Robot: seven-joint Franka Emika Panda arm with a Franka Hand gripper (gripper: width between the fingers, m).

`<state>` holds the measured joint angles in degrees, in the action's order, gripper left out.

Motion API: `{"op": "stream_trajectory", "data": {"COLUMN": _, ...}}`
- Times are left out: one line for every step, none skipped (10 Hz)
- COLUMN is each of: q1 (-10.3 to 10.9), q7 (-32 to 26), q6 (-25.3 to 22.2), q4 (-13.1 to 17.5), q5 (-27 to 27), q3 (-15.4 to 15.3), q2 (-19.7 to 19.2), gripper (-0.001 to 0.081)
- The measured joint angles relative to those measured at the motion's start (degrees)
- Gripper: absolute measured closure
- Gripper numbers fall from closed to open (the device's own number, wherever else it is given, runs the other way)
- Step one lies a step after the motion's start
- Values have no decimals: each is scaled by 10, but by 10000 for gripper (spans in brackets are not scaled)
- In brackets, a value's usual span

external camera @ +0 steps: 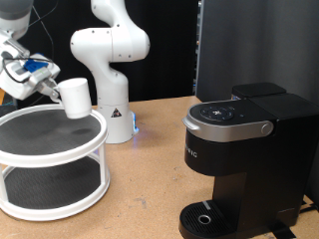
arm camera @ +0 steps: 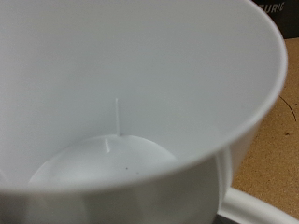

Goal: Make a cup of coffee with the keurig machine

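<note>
My gripper (external camera: 57, 90) reaches in from the exterior view's upper left and is shut on the handle of the white cup (external camera: 77, 98). The cup is at the back edge of the top tier of a white round shelf (external camera: 60, 151); I cannot tell whether it rests there or hangs just above. In the wrist view the cup's empty inside (arm camera: 121, 103) fills the frame, the shelf's rim shows at a corner, and no fingers appear. The black keurig machine (external camera: 244, 149) stands at the exterior view's right, lid shut, with a bare round drip tray (external camera: 204, 219).
The two-tier white shelf has dark mesh floors with nothing else on them. The white robot base (external camera: 110, 70) stands behind, between shelf and machine. A wooden tabletop (external camera: 140, 189) lies between them, and a dark panel (external camera: 254, 45) rises behind the machine.
</note>
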<state>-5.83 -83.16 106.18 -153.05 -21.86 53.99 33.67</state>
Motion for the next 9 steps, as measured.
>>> {"op": "stream_trajectory", "data": {"q1": 0, "q7": 14, "q6": -19, "q4": 16, "q5": 1, "q3": -9, "q2": 7, "gripper": 730}}
{"op": "stream_trajectory", "data": {"q1": 0, "q7": 25, "q6": -38, "q4": 33, "q5": 9, "q3": -19, "q2": 12, "gripper": 730}}
{"op": "stream_trajectory", "data": {"q1": 0, "q7": 30, "q6": -52, "q4": 44, "q5": 17, "q3": -24, "q2": 14, "gripper": 730}}
{"op": "stream_trajectory", "data": {"q1": 0, "q7": 30, "q6": -51, "q4": 41, "q5": 17, "q3": -22, "q2": 13, "gripper": 730}}
{"op": "stream_trajectory", "data": {"q1": 0, "q7": 36, "q6": -50, "q4": 37, "q5": 11, "q3": -23, "q2": 13, "gripper": 730}}
{"op": "stream_trajectory", "data": {"q1": 0, "q7": 48, "q6": -37, "q4": 27, "q5": -4, "q3": -26, "q2": 13, "gripper": 730}}
{"op": "stream_trajectory", "data": {"q1": 0, "q7": 59, "q6": -12, "q4": 12, "q5": -28, "q3": -37, "q2": 15, "gripper": 730}}
{"op": "stream_trajectory", "data": {"q1": 2, "q7": 70, "q6": 21, "q4": -7, "q5": -52, "q3": -54, "q2": 16, "gripper": 730}}
{"op": "stream_trajectory", "data": {"q1": 6, "q7": 81, "q6": 61, "q4": -26, "q5": -78, "q3": -76, "q2": 17, "gripper": 730}}
